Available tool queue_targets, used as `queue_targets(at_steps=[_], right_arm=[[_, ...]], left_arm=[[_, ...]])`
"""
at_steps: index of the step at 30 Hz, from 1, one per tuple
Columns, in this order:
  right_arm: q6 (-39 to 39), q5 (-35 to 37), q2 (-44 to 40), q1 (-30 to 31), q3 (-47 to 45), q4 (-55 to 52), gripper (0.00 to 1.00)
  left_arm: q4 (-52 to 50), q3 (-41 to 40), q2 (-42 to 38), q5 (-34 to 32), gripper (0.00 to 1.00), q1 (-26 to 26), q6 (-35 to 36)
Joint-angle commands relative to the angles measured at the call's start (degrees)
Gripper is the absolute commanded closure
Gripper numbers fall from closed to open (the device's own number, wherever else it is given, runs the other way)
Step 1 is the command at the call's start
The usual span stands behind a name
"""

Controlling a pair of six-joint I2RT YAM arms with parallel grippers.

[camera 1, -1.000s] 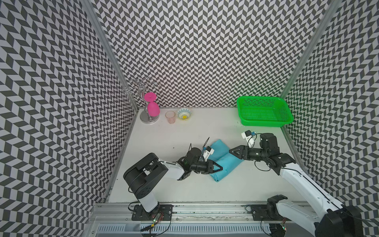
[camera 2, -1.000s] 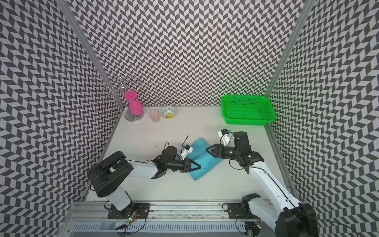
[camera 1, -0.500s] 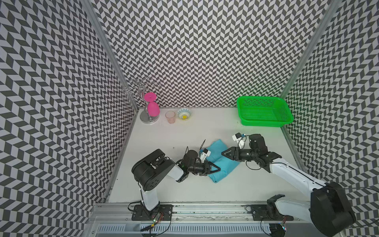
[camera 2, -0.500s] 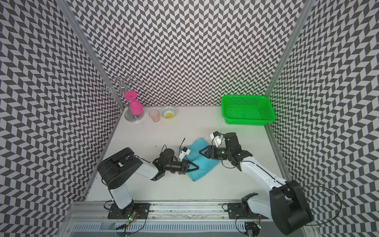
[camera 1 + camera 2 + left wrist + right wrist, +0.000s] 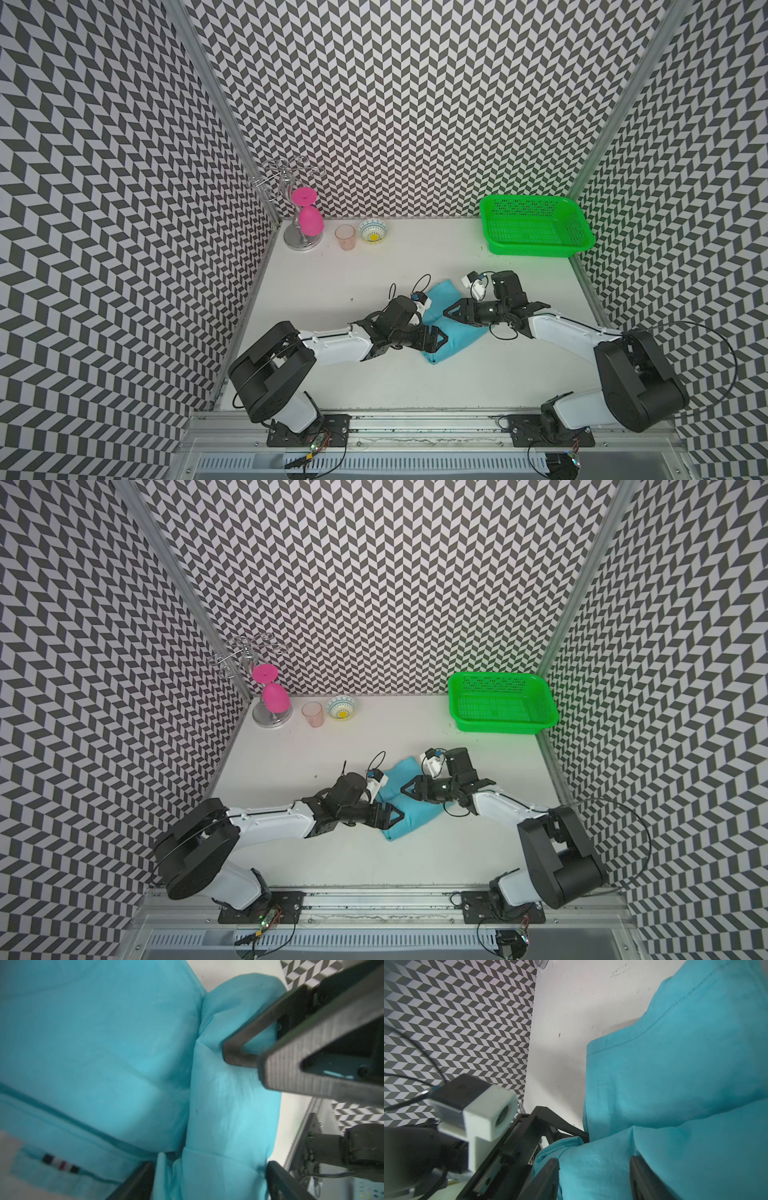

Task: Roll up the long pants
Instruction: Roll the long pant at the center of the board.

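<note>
Lying low over the counter [image 5: 374,386], both arms stretch almost flat toward its middle, where the long pants [image 5: 457,343] sit as a thick, partly rolled turquoise bundle, well apart from the green basket [image 5: 536,249] in the 1 o'clock corner. Reaching in from 7 o'clock, the left tool [image 5: 444,336] points toward 3 o'clock with its jaws spread wide open, astride the bundle's near end. Coming from 4 o'clock, the right tool [image 5: 446,312] points toward 9 o'clock, its jaws parted over the pants.
</note>
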Motion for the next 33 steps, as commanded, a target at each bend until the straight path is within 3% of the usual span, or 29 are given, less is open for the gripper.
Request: queue_targets(at_steps=[1,4,7,15,19,24,33], right_arm=[[-2.4,2.9,2.1,0.2,0.7,-1.4,0.42],[-2.9,2.7,3.5,0.2,1.1,-1.8,0.42],[-3.8,2.5,4.7,0.2,1.8,-2.6,0.42],[-5.1,2.6,7.1,0.1,2.9,-3.9,0.42],[-5.1,2.6,7.3,0.1,2.7,-3.0,0.42],[-6.1,3.0,8.3,0.1,3.7,-4.2,0.42],[-6.6,2.7,9.3,0.0,3.8,-4.1,0.43]], left_arm=[[-13.8,3.5,-5.3,-13.0,0.06,-1.5,11.6],[-15.0,5.3,-9.9,-18.1,0.0,-4.9,17.9],[-14.7,7.0,-12.3,-23.8,0.0,-11.5,25.0],[-12.8,9.7,-7.1,-32.6,0.0,-22.5,32.1],[-7.6,7.6,-3.3,-36.8,0.0,-22.2,37.4],[-6.2,9.4,1.1,-37.0,0.0,-21.6,36.0],[1.4,3.7,6.6,-45.6,0.0,-22.6,38.5]])
